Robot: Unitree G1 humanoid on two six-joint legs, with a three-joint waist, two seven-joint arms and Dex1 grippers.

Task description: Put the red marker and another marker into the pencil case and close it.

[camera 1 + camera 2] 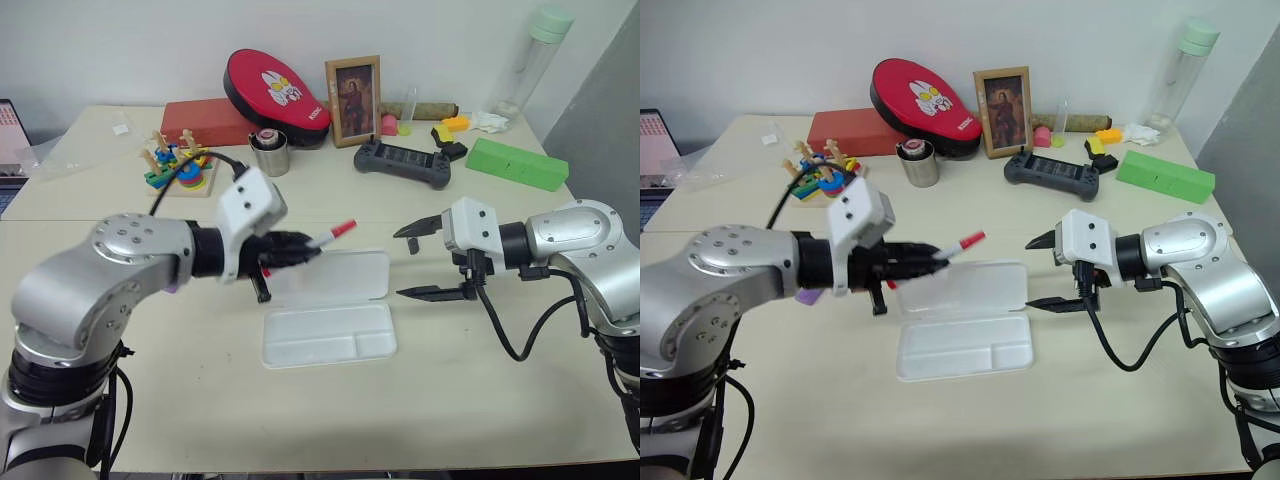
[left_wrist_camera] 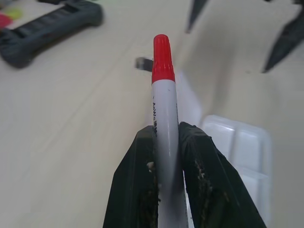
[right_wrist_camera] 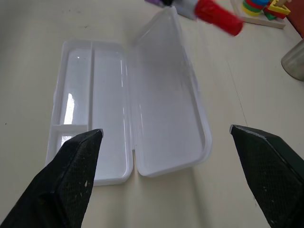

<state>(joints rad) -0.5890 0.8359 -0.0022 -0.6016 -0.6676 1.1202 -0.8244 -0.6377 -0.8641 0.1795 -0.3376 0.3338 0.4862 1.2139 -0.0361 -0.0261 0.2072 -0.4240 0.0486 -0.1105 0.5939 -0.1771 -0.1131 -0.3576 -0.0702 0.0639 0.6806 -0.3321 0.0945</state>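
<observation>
Left eye view, left jaws clenching red marker [image 1: 335, 233] above open pencil case [image 1: 328, 335], right jaws released

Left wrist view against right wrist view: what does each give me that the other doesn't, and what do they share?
Left wrist alone: the left gripper shut on the slim white-barrelled red marker, and a dark grey game controller on the beige table.

Right wrist alone: the right gripper wide open above the flat white plastic pencil case, which lies open with its lid back; a wooden stacking toy.

Shared: the marker's red cap, the case's divided tray, the table.
</observation>
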